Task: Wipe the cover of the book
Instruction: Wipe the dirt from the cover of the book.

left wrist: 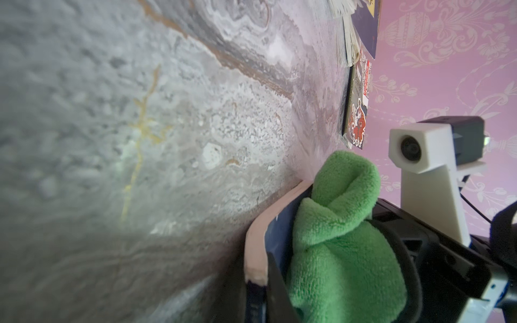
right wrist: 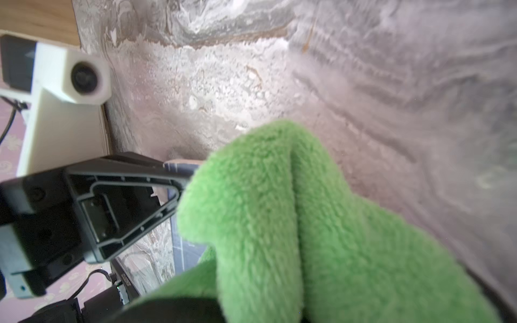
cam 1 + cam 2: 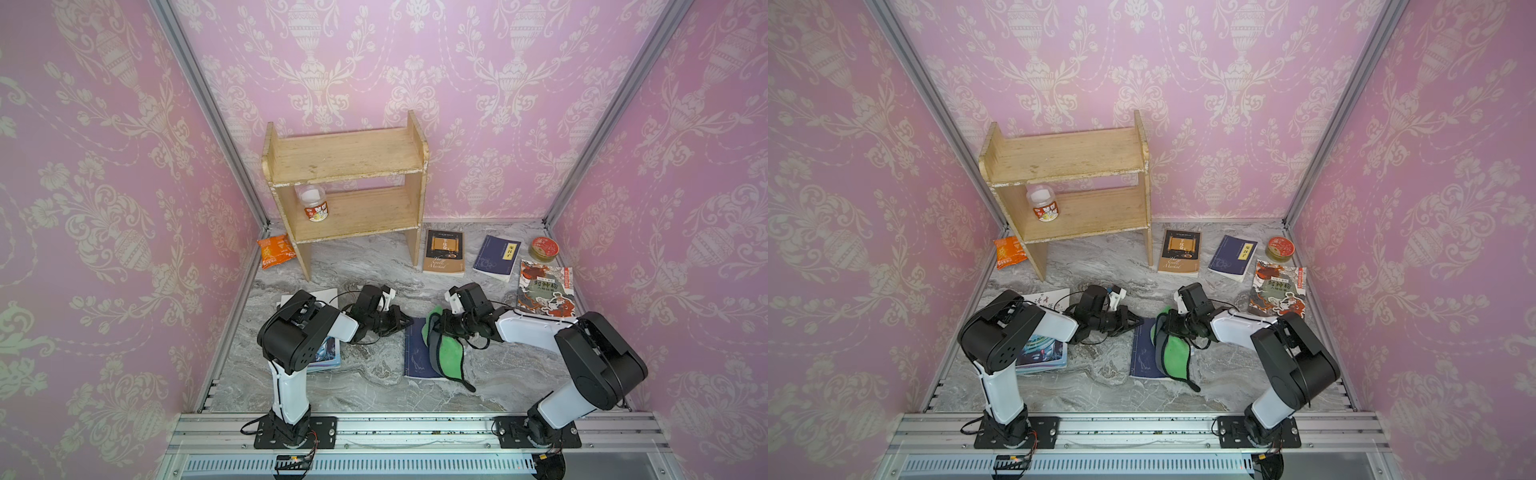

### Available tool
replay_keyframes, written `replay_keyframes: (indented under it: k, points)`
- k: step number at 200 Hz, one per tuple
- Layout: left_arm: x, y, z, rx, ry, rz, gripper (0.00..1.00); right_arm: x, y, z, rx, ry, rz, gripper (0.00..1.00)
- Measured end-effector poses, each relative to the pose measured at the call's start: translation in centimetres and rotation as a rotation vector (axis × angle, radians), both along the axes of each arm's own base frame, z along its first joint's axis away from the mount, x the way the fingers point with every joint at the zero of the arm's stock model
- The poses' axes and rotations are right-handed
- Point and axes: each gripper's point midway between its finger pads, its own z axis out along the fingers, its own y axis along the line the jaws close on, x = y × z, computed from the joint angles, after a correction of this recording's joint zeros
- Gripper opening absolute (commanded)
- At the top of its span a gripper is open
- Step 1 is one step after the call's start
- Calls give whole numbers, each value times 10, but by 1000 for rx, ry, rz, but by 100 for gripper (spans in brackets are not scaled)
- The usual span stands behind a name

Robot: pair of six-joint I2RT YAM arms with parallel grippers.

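A dark blue book (image 3: pixel 417 357) (image 3: pixel 1142 357) lies flat in the middle of the marble table. My left gripper (image 3: pixel 406 322) (image 3: pixel 1138 322) is shut on its far left corner. The left wrist view shows the pale page edge of the book (image 1: pixel 256 251) clamped between the jaws. A green cloth (image 3: pixel 448 353) (image 3: pixel 1173 353) with a grey border is draped over the right half of the cover. My right gripper (image 3: pixel 434 328) is shut on the cloth's far end. The cloth (image 2: pixel 307 223) fills the right wrist view and hides those fingers there.
A wooden shelf (image 3: pixel 345 183) stands at the back with a jar (image 3: pixel 311 203) on its lower board. An orange packet (image 3: pixel 276 251) lies to its left. Three more books (image 3: pixel 444 251) (image 3: pixel 496 257) (image 3: pixel 544 289) and a red tin (image 3: pixel 543 248) lie at the back right. A stack of books (image 3: pixel 328 353) sits under the left arm.
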Motion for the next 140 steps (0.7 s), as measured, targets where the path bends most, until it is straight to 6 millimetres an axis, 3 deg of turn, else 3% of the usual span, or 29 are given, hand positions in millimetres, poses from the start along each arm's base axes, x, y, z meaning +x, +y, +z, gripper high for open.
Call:
replay_keyframes:
  k: [24,47,59,70,78,101,115,126,140]
  points:
    - [-1,0,0,-1,1,2,0,-7,28,1,-8,-10,63,0]
    - [-4,4,0,7,-11,2,0,-45,86,7,-57,-36,223,0]
    - [-5,7,0,13,-15,6,0,-71,99,8,-54,-36,295,0]
    - [-5,7,0,16,-18,6,0,-88,94,2,-60,-12,327,0]
    - [-6,6,-1,18,-21,6,0,-88,85,2,-52,-3,321,0]
    - [-4,6,0,21,-22,17,0,-58,32,-3,-55,35,185,0]
    - [-4,6,0,18,-15,21,0,-38,10,-3,-64,34,107,0]
    - [-4,6,0,18,-13,23,0,-34,6,-2,-68,32,92,0]
    - [-4,6,0,18,-12,24,0,-39,16,-2,-88,12,120,0]
